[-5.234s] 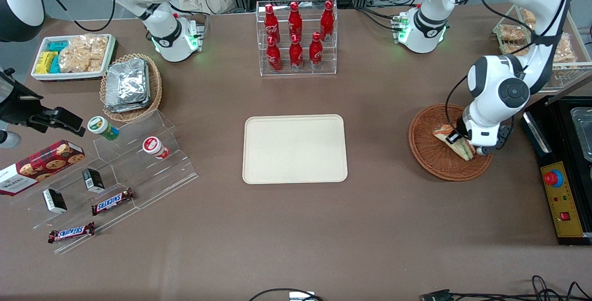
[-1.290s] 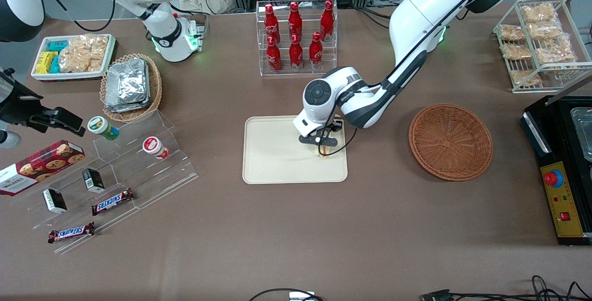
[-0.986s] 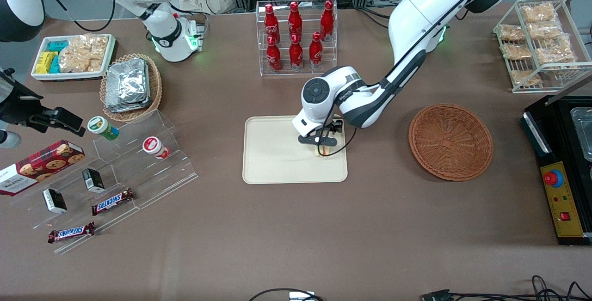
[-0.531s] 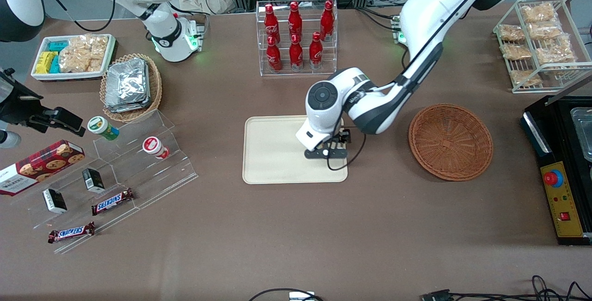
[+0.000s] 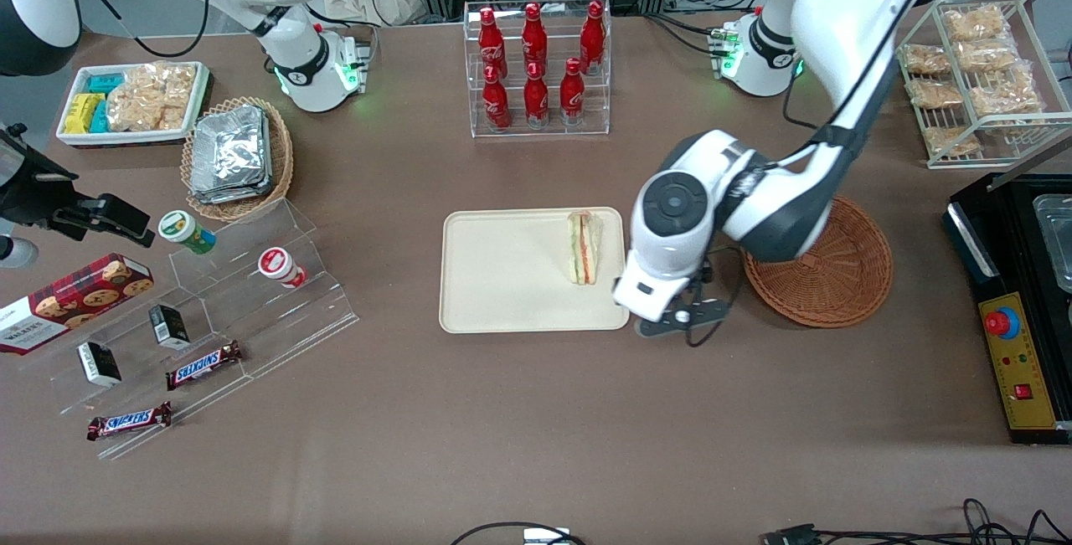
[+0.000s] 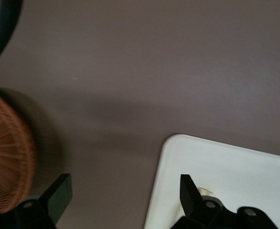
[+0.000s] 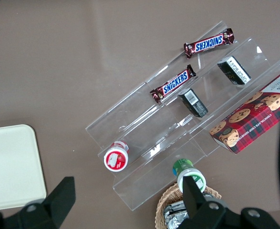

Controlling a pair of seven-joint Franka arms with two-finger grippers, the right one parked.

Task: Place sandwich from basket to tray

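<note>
Now the sandwich (image 5: pixel 584 246) stands on its edge on the tray (image 5: pixel 502 277), a pale triangular wedge in clear wrap with green, orange and red filling stripes facing up, close to the tray rim on the working arm's side. Half a second ago the claw was over that part of the tray and hid the sandwich; since then it has pulled off toward the basket (image 5: pixel 846 277), leaving the wedge uncovered. The gripper (image 6: pixel 123 195) hangs above bare table just off the tray's corner, between tray and basket and nearer the front camera than the sandwich. Its two fingers (image 6: pixel 58 193) are spread wide apart, holding nothing and touching nothing. The basket is empty.
</note>
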